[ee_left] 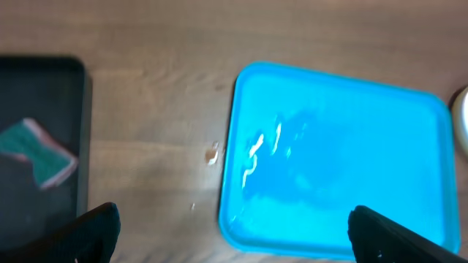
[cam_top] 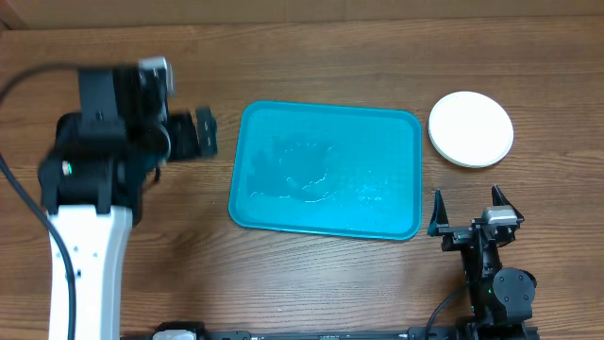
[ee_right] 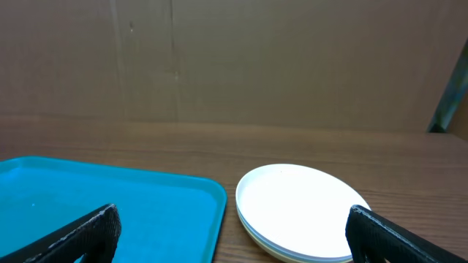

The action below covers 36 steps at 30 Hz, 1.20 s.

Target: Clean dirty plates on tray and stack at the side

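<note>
Brown wood-grain table [cam_top: 330,57], turquoise tray [cam_top: 377,142], white plates [cam_top: 471,128], black tray [ee_left: 44,109], teal-and-pink sponge [ee_left: 36,153]

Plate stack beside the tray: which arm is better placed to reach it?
Probably right: the right gripper, open, sits near the plate stack; the left gripper is across the tray.

wood tbl [cam_top: 330,57] | blk tray [ee_left: 44,88] on tbl | green/pink sponge [ee_left: 38,152] inside tray

Overhead top-down; left wrist seemingly steep; tray [cam_top: 377,198] shared.
</note>
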### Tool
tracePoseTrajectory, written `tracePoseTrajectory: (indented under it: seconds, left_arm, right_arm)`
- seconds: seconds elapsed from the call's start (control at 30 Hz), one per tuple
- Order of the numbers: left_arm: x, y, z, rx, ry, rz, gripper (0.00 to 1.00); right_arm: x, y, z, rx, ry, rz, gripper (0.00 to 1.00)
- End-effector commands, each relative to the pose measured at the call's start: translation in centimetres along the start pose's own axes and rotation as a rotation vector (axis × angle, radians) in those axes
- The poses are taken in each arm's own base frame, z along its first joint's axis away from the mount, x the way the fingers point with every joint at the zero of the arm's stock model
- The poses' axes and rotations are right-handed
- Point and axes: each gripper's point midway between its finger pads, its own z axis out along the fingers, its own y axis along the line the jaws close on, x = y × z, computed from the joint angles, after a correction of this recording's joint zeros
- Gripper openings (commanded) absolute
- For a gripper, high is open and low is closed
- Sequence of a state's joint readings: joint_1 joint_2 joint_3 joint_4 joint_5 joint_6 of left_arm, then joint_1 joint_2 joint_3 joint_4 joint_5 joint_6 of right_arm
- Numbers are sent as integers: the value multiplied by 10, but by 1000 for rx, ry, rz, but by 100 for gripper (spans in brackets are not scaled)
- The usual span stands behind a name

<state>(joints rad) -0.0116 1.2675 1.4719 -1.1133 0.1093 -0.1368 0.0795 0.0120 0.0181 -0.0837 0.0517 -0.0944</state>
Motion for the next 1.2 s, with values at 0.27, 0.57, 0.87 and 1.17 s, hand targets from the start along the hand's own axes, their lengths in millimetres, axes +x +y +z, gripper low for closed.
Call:
tracePoseTrajectory:
  seconds: [0.27, 0.57, 0.87, 1.17]
  left_arm:
    - [83, 21, -31, -68, -128, 124, 100]
    - [99, 27, 5, -45, -368, 140, 100]
    - [116, 34, 33, -27, -617, 153, 100]
    - [128, 63, 42, -87, -788, 50, 100]
  right_arm:
    - [2, 1, 0, -4, -2, -4, 100]
    - [2, 1, 0, -4, -2, -4, 100]
    - [2, 1, 0, -4, -2, -4, 100]
    - [2, 1, 0, -4, -2, -4, 100]
